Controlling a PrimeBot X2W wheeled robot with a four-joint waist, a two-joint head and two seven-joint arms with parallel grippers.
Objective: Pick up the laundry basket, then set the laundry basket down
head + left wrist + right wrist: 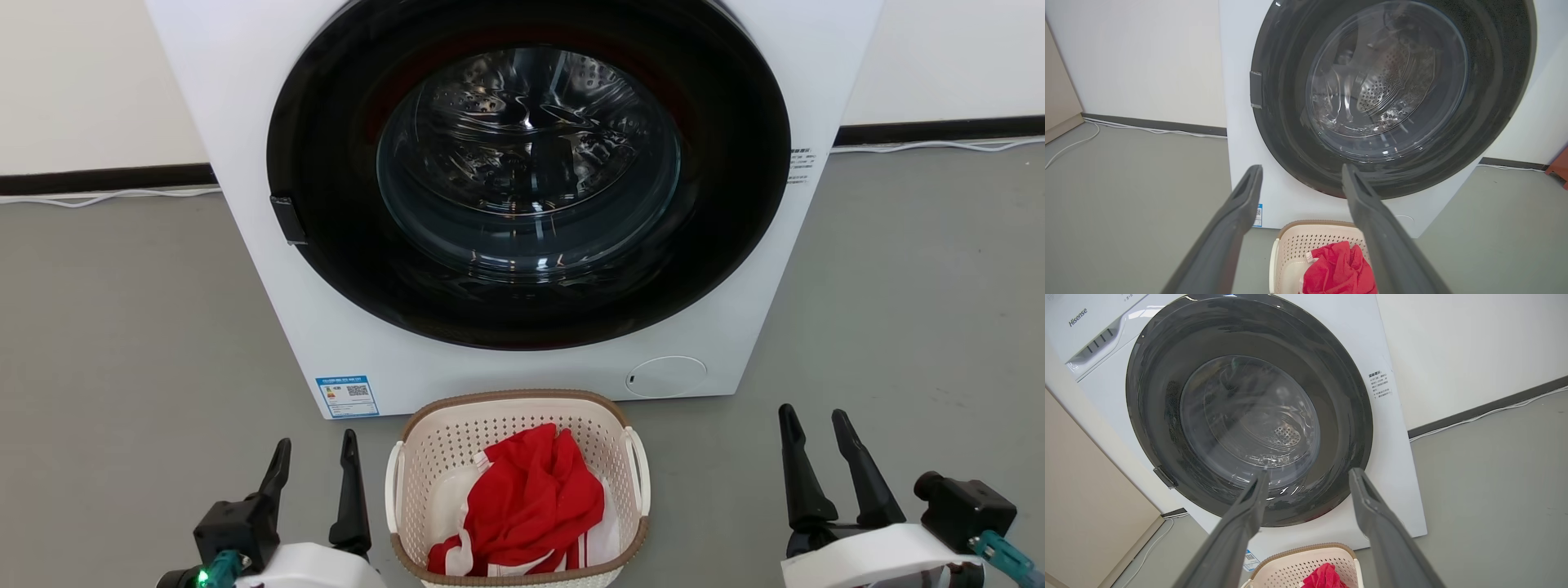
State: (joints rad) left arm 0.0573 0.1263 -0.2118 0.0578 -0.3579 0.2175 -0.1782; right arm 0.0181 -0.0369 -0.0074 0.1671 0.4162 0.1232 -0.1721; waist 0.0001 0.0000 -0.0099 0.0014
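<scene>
The basket (pixel 490 433) sits on the floor (pixel 122 367) in front of the washer (pixel 326 327), between the left fingers (pixel 351 482) and the right fingers (pixel 796 465), and the left ones are closer to it. Both pairs are spread apart and hold nothing. The basket is cream plastic full of little holes, with a brown rim, white handles and a red cloth (pixel 531 498) inside.

White washer (pixel 343 327) with round dark door (pixel 326 147) stands on grey floor (pixel 122 367).
</scene>
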